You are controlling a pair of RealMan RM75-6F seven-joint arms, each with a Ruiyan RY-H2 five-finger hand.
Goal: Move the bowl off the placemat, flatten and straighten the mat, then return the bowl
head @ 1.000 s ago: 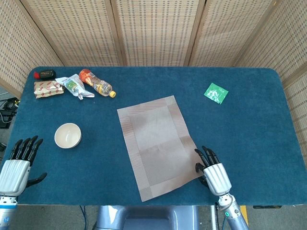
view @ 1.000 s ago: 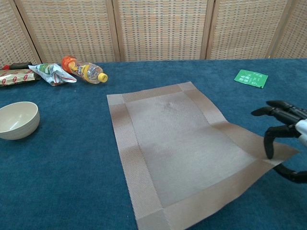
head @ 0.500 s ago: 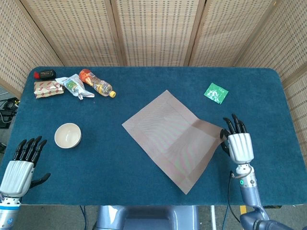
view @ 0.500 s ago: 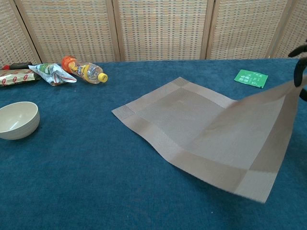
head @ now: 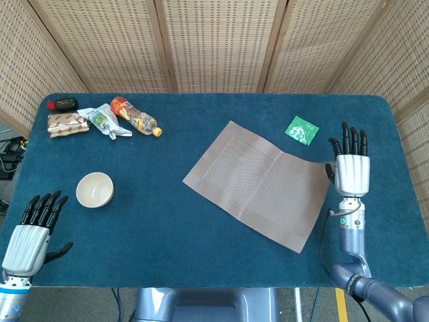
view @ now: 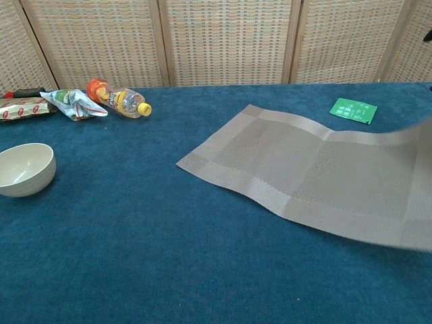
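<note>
The right hand [head: 351, 173] pinches the mat's [head: 258, 182] right corner, its length slanting leftward toward the bowl [head: 94, 189] beside the open, empty left hand [head: 30, 236].

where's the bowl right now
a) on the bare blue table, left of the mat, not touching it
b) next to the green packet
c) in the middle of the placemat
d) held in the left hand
a: the bowl sits on the blue table well left of the placemat, with open cloth between them; the left hand is apart from it and holds nothing.
</note>
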